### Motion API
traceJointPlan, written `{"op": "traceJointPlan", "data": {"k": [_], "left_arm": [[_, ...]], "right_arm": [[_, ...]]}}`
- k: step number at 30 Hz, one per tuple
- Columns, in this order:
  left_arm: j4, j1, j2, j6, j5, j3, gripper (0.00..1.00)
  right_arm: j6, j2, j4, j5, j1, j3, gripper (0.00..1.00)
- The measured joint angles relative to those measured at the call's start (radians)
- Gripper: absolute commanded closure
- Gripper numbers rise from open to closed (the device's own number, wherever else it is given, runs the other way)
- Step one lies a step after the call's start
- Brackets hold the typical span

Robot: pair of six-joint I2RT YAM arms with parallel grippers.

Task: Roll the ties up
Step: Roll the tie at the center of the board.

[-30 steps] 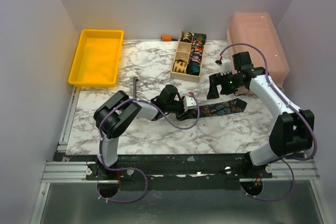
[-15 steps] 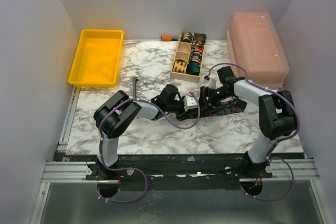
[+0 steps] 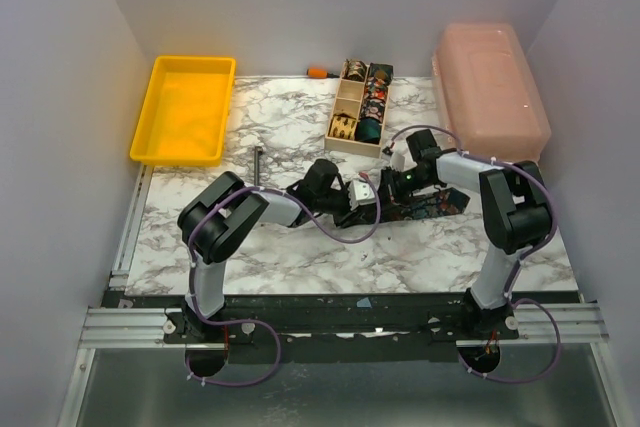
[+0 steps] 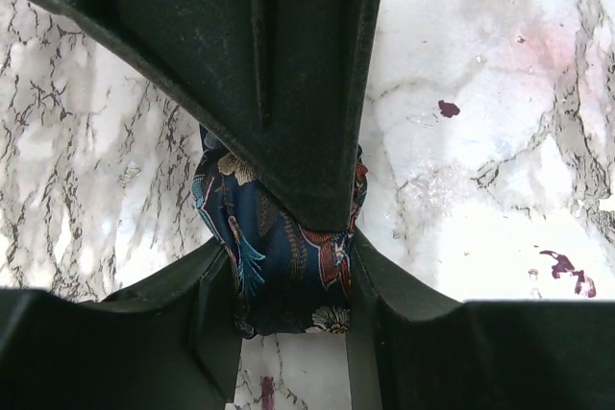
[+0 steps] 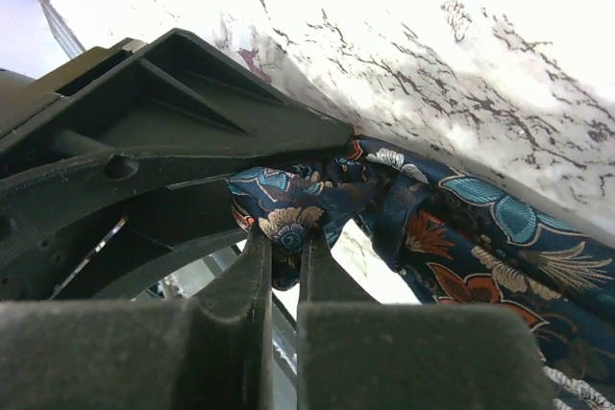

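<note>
The floral tie (image 3: 435, 205) is laid flat on the marble table (image 3: 300, 247), right of centre, with its free length running off to the right. Its left end is gathered up between the two claws. The left claw (image 4: 290, 261) is seen closed on that bunched end: dark blue cloth with red, teal and cream flowers fills the gap between its fingers and touches both. The right claw (image 5: 285, 245) is set nose to nose with it, and its fingers are held nearly together on a small fold of the same tie, pinched at the tips. Beyond that fold the cloth is seen rumpled and twisted, then spread flat along the marble.

Further back a wooden box (image 3: 350, 99) is set, and coiled ties (image 3: 358, 128) — brown, teal and patterned — are packed into several of its compartments. A yellow tray (image 3: 185, 107) is placed at the far left and a pink bin (image 3: 490, 87) at the far right. A dark T-shaped tool (image 3: 258, 162) is laid on the table between the tray and the left arm.
</note>
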Motion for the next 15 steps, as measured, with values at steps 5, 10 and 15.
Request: {"op": "traceJointPlan", "data": {"k": [5,10,15], "left_arm": [[-0.005,0.005,0.0,-0.003,0.001,0.003,0.4],[0.054,0.027,0.0,-0.029,0.048,-0.031,0.22],[0.195,0.037,0.0,-0.099,0.102,-0.097,0.11]], "right_arm": [[-0.021,0.023,-0.008,-0.016,-0.01,0.011,1.0],[-0.053,0.099,-0.035,-0.104,-0.048,0.042,1.0],[-0.133,0.169,-0.1,-0.191,-0.089,0.081,1.0]]}}
